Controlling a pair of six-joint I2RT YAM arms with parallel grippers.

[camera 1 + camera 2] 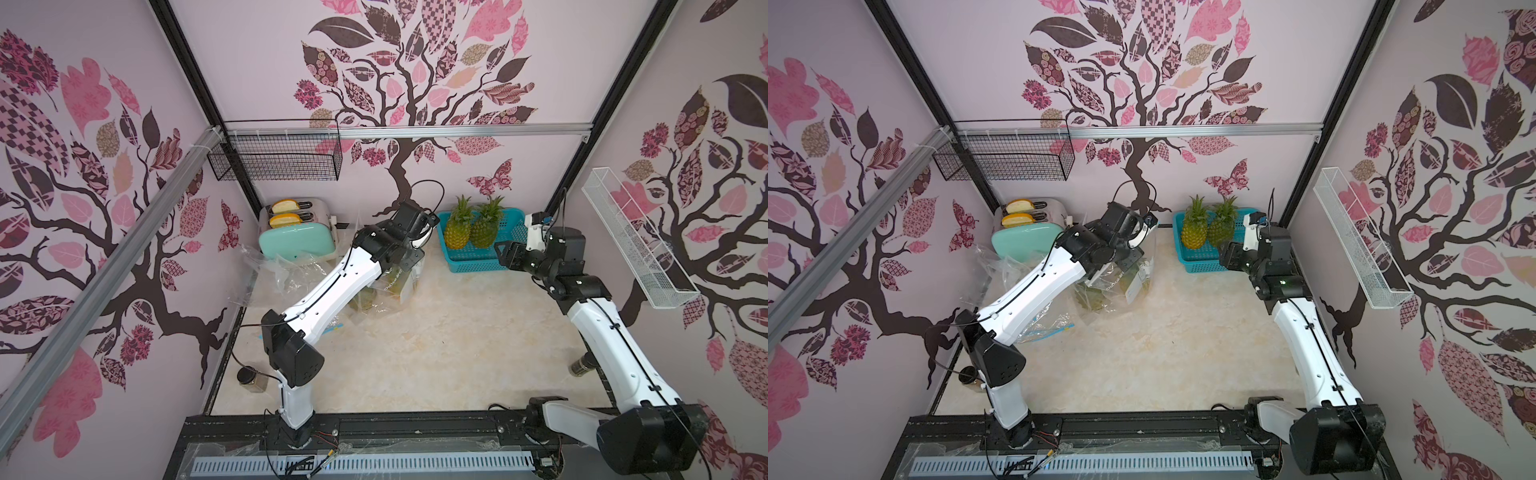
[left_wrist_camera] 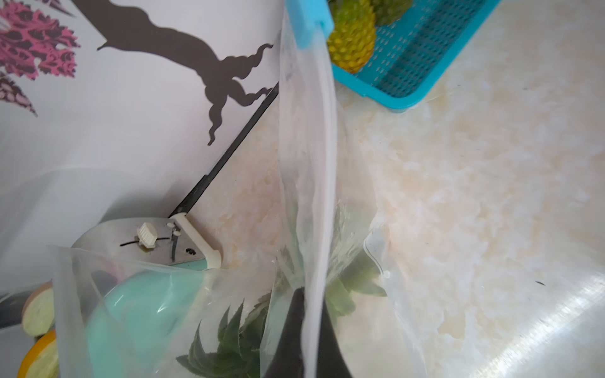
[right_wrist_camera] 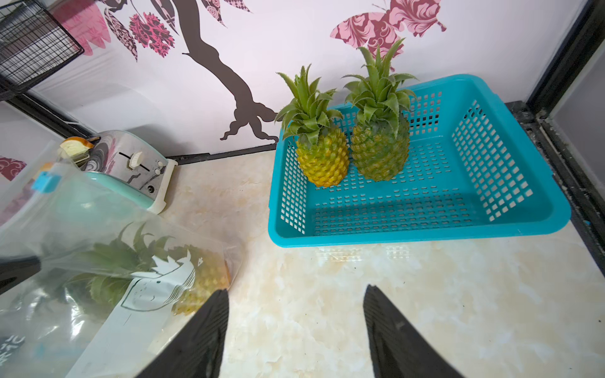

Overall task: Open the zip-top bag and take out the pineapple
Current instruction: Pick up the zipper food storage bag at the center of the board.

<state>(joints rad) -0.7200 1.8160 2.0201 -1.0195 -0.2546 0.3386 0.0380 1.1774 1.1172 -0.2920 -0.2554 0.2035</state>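
Black left gripper (image 2: 311, 291) clenched on the zip track of the clear plastic zip-top bag (image 2: 307, 147). Keep that track taut; bring the spread, empty right gripper (image 3: 296, 289) from before the turquoise slotted plastic basket (image 3: 425, 235) to the blue slider (image 2: 309, 26). Only from right wrist view: body of the bagged yellow pineapple (image 3: 206, 278), beside the basket; from left wrist, just leaves.

Cream marbled tabletop (image 1: 436, 340). It carried:
- mint-green and chrome toaster (image 1: 297, 243), which stood back left
- turquoise perforated plastic basket (image 3: 419, 235), back right
- clear zip-top plastic bag (image 3: 154, 288), which lay between them
- crumpled clear plastic bags (image 1: 257, 259), just beside the toaster
- small dark-lidded glass jar (image 1: 251, 380), front left edge
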